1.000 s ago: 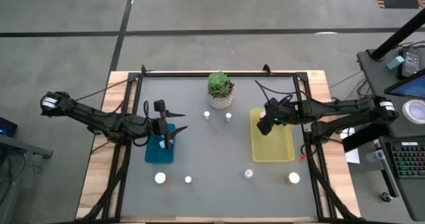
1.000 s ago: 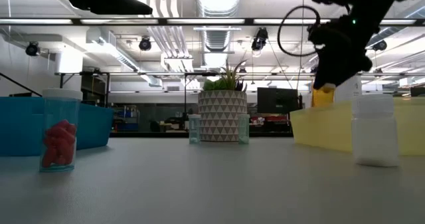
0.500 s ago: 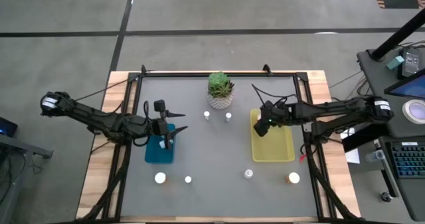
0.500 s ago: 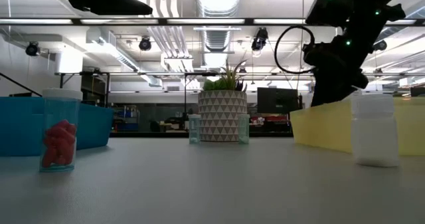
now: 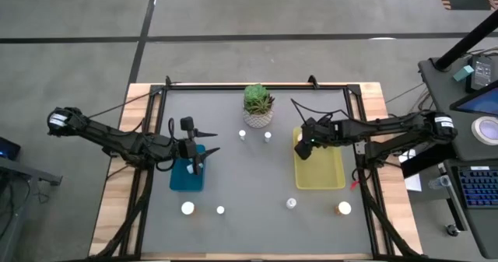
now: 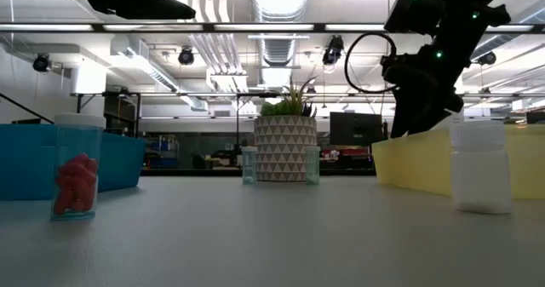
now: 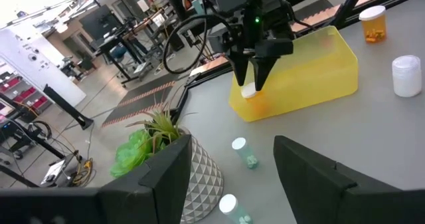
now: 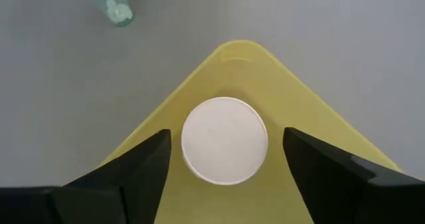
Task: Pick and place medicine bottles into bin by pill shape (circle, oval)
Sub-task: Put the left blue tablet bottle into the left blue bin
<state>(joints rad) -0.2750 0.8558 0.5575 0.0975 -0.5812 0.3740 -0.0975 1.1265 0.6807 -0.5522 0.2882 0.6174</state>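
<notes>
An amber bottle with a round white cap (image 8: 224,141) stands in the far left corner of the yellow bin (image 5: 331,172). It also shows in the left wrist view (image 7: 249,93). My right gripper (image 8: 226,134) hovers right above it, open, with one finger on either side of the cap and a gap to each. It shows in the high view (image 5: 303,147) and the low view (image 6: 421,108). My left gripper (image 7: 232,184) is open and empty above the blue bin (image 5: 187,176). Several other bottles stand on the grey table: two by the plant (image 5: 242,134), (image 5: 268,137) and several near the front (image 5: 187,208), (image 5: 220,211), (image 5: 291,204), (image 5: 344,208).
A white patterned pot with a green succulent (image 5: 258,105) stands at the far middle. In the low view a clear bottle with red pills (image 6: 77,180) and a white bottle (image 6: 481,168) stand near the front. The table's middle is bare grey mat.
My right gripper has gone toward the table's left edge and down over the yellow bin's far left corner. The amber bottle, which hung under it above the bin wall a second ago, is now down inside the bin.
</notes>
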